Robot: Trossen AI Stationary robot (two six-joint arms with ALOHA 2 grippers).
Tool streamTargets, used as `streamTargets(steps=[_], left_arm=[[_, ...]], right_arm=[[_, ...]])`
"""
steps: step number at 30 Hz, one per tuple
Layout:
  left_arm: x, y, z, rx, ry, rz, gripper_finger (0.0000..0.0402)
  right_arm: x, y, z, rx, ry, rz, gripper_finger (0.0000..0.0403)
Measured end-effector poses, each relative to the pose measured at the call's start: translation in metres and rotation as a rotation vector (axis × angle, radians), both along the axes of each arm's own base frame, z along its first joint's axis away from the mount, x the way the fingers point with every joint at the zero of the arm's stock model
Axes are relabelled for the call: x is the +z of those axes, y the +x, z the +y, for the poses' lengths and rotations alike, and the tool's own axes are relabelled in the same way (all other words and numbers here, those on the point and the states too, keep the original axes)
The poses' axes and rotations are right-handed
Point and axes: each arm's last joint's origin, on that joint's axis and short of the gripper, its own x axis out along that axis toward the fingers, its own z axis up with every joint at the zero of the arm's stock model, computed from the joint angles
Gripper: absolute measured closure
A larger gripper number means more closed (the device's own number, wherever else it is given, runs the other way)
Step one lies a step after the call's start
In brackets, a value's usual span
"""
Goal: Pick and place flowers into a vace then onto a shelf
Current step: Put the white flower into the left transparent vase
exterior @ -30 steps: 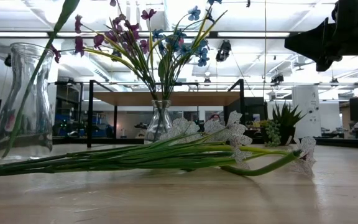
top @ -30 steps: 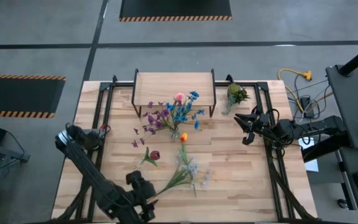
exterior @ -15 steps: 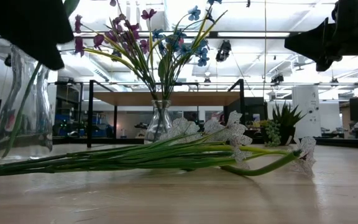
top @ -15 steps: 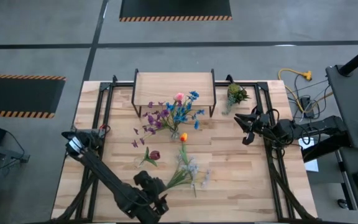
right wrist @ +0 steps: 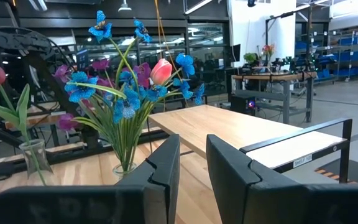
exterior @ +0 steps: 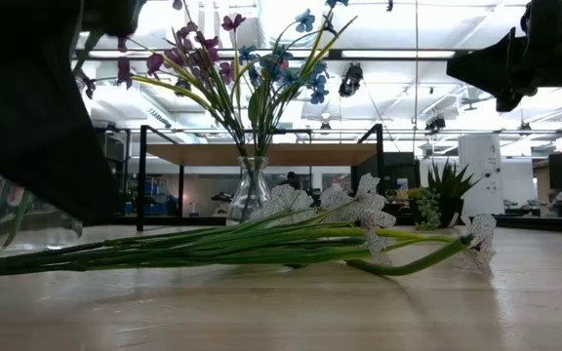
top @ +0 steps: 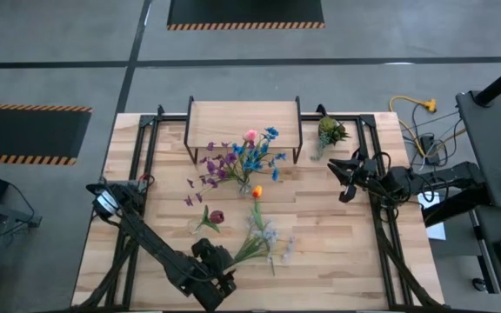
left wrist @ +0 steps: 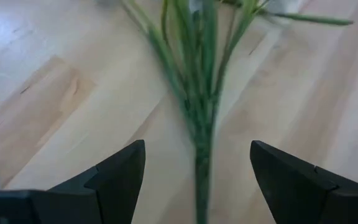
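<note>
- Left hand point(top: 218, 276) low at near edge of bench point(top: 337, 252), fingers point(left wrist: 114, 174) spread wide apart, straddling the green stem bundle of the loose flowers point(top: 263, 236); nothing clamped.
- Left wrist view: stems point(left wrist: 197, 112) running up between the two dark fingers, not touching either.
- Loose flowers lying flat on bench near centre, whitish heads point(exterior: 359, 207) toward right, stems pointing near-left toward left hand.
- Orange-headed flower point(top: 256, 193) lying on bench just far of the whitish bunch.
- Clear vase point(exterior: 252, 190) mid-bench, upright, holding purple, blue and pink flowers point(top: 246, 155); just in front of shelf.
- Shelf point(top: 243, 122) at far side of bench, light board on black legs, top bare.
- Second small glass vase point(top: 200, 224) left of the loose bunch, with one dark red flower point(top: 217, 216) in it.
- Low view: large glass vase point(exterior: 27, 210) at left, mostly blocked by dark left arm point(exterior: 37, 107).
- Leafy green-yellow sprig point(top: 330, 131) at far right of bench, right of shelf.
- Right hand point(top: 344, 178) hovering above right side of bench, pointing left toward the vase, fingers point(right wrist: 160, 168) close with narrow gap, holding nothing.
- Right arm well apart from all flowers.
</note>
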Motion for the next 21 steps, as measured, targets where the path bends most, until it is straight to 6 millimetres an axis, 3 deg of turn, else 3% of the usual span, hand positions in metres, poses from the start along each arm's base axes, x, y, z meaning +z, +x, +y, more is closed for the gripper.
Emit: streamTargets(steps=[7,15,21], left_arm=[[-0.025,-0.005,0.007,-0.018,-0.008,-0.039,0.0128],[-0.036,-0.007,0.009,-0.092,0.019,-0.077,0.0129],[-0.037,-0.008,0.011,-0.127,0.053,-0.06,0.0176]], right_arm=[[0.0,0.0,0.0,0.0,0.0,0.0,0.033],[0.0,0.0,0.0,0.0,0.0,0.0,0.033],[0.0,0.0,0.0,-0.001,-0.006,0.003,0.033]])
